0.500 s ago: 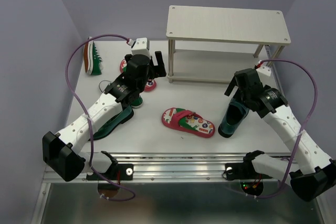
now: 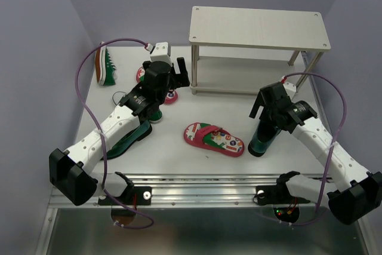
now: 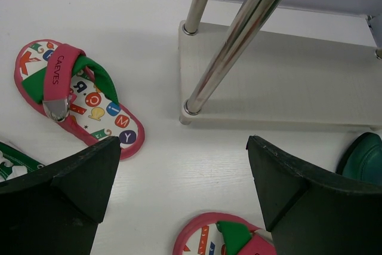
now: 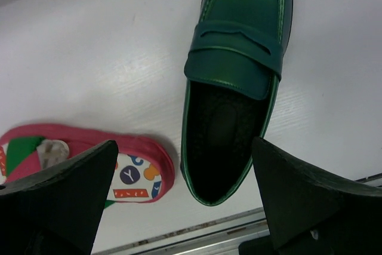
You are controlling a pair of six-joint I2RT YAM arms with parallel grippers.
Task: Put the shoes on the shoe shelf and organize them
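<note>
While right hand (image 4: 184,143) hangs open, teal loafer (image 4: 236,58) lies directly below it; left hand (image 3: 184,141) open near shelf (image 3: 280,76).

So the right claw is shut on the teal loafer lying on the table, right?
Not quite: the right claw is open, not shut. The right wrist view shows its fingers spread wide apart, with the teal loafer lying on the table beneath the gap between them.
</note>
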